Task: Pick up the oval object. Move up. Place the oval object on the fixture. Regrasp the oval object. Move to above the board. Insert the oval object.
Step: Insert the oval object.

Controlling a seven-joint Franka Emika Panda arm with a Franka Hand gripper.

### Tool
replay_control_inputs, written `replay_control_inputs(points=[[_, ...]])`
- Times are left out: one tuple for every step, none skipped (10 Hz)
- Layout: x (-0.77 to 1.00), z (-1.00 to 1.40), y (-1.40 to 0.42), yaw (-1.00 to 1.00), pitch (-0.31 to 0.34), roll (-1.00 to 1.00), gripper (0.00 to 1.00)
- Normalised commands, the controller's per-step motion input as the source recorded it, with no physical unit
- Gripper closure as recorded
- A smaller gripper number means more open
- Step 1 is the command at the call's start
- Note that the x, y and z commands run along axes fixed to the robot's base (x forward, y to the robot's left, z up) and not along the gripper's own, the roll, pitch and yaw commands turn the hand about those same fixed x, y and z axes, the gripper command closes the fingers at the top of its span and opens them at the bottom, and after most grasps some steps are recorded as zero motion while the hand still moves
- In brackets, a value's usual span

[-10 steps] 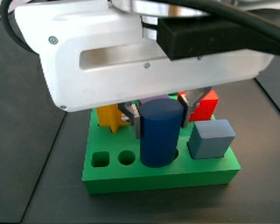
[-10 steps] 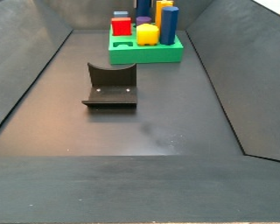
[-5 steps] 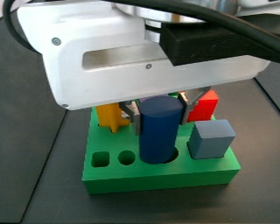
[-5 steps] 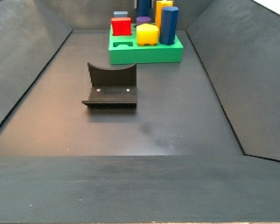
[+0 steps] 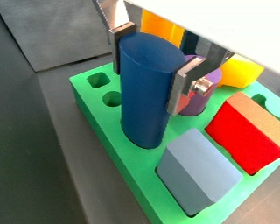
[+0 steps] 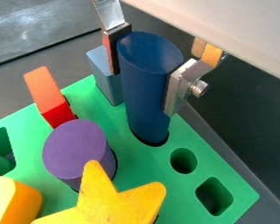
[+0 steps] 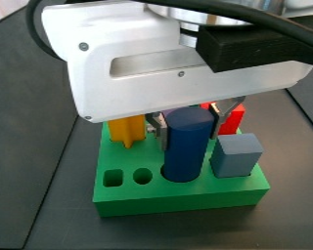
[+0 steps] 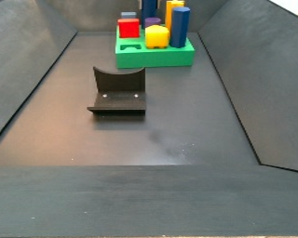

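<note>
The oval object (image 5: 146,96) is a tall deep blue peg standing upright, its lower end inside a hole of the green board (image 5: 119,162). My gripper (image 5: 152,63) is shut on its upper part, one silver finger on each flat side. Both wrist views show this grip; the peg (image 6: 149,92), the gripper (image 6: 145,63) and the board (image 6: 213,149) are seen there too. In a side view the white gripper body hangs over the peg (image 7: 186,151) and board (image 7: 186,195), with the gripper (image 7: 183,119) at the peg's top. The fixture (image 8: 118,91) stands empty on the floor, apart from the board (image 8: 164,58).
Other pegs stand in the board round the oval one: a grey-blue block (image 5: 199,171), a red piece (image 5: 254,131), a purple cylinder (image 6: 74,150) and a yellow star (image 6: 108,197). Two small holes (image 6: 184,160) lie open at the board's edge. Dark sloping walls enclose the floor (image 8: 164,130).
The gripper body has shifted a little to the right over the board. The oval object stands slightly further right in its hole.
</note>
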Motion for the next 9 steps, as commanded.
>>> replay_control_inputs(points=[[-0.34,-0.16,0.19,0.0,0.06,0.08,1.0],[-0.33,-0.16,0.18,0.0,0.066,0.07,1.0],[-0.41,-0.17,0.19,0.0,0.079,0.07,1.0],[-0.06,-0.05,0.02,0.0,0.039,0.03,1.0],[0.0,-0.21,-0.01,0.02,-0.014,0.03,1.0],[0.0,-0.78,-0.13,0.11,-0.066,0.23,1.0],[0.09,-0.79,-0.08,0.13,-0.061,0.23,1.0],[0.13,-0.43,-0.05,0.04,-0.041,0.15,1.0],[0.0,0.0,0.0,0.0,0.0,0.0,1.0]])
